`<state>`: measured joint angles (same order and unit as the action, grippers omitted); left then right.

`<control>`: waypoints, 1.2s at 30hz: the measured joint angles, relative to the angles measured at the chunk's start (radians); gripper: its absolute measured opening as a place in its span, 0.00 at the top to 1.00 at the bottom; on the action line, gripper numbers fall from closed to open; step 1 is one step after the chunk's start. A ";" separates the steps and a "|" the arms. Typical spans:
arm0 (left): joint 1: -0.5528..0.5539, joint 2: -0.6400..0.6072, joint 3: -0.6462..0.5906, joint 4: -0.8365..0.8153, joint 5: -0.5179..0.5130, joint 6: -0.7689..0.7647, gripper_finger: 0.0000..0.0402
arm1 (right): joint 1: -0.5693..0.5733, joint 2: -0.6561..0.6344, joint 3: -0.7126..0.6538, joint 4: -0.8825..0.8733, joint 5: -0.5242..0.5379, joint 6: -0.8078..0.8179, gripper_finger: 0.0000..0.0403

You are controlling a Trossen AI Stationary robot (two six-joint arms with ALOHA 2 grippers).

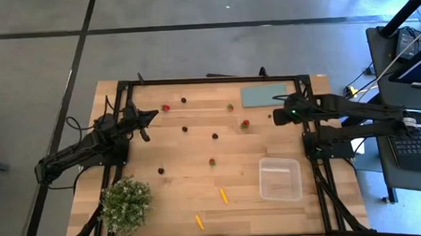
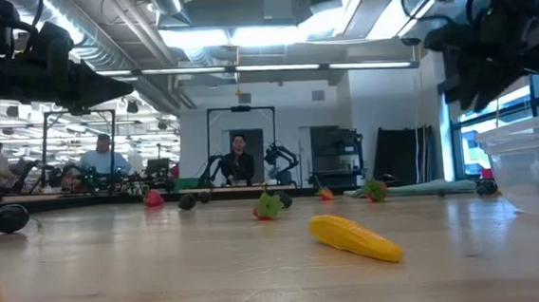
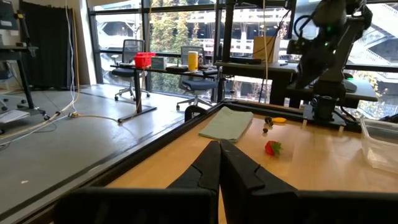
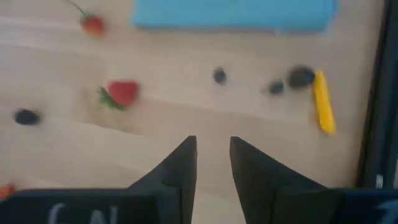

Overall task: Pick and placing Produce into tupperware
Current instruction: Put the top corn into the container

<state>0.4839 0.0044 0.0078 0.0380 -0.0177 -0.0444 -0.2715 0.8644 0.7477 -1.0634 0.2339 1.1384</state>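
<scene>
Produce lies scattered on the wooden table (image 1: 150,208): red berries (image 1: 245,123) (image 1: 165,107), dark round pieces (image 1: 215,136) and orange sticks (image 1: 223,196). The clear, empty tupperware (image 1: 280,179) stands near the right front. My right gripper (image 4: 212,155) hangs mostly shut above the table's far right part, tilted downward, with nothing between its fingers. Below and ahead of it lie a red berry (image 4: 121,93), dark pieces (image 4: 219,76) and an orange stick (image 4: 323,101). My left gripper (image 3: 219,165) waits shut and level above the far left part (image 1: 151,115).
A flat teal slab (image 1: 262,96) lies at the far right, just beyond my right gripper. A bushy green potted plant (image 1: 126,204) stands at the near left corner. A black frame (image 1: 208,80) rims the table. People sit in the room behind.
</scene>
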 joint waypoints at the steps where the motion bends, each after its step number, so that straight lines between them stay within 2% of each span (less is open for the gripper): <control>1: 0.000 0.000 0.000 0.000 0.000 0.000 1.00 | -0.011 0.013 0.000 -0.010 -0.004 -0.015 0.75; 12: 0.000 0.000 0.000 0.000 0.000 -0.001 1.00 | -0.084 0.097 0.000 -0.003 -0.008 -0.101 0.74; 15: 0.000 0.000 0.000 0.000 0.000 -0.001 1.00 | -0.094 0.102 0.000 -0.002 -0.009 -0.133 0.67; 25: 0.000 0.000 0.000 0.000 0.000 -0.001 1.00 | -0.132 0.103 0.001 0.025 0.006 -0.220 0.37; 29: 0.000 0.000 0.000 0.000 0.000 -0.001 1.00 | -0.189 0.133 0.001 0.033 -0.089 -0.215 0.33; 33: 0.000 0.000 0.000 0.000 0.000 -0.001 1.00 | -0.275 0.221 0.001 0.006 -0.224 -0.322 0.34; 36: 0.000 0.000 0.000 0.000 0.000 -0.001 1.00 | -0.334 0.315 0.001 -0.052 -0.252 -0.398 0.34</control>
<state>0.4839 0.0044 0.0077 0.0383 -0.0174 -0.0452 -0.6057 1.1798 0.7490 -1.1157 -0.0177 0.7405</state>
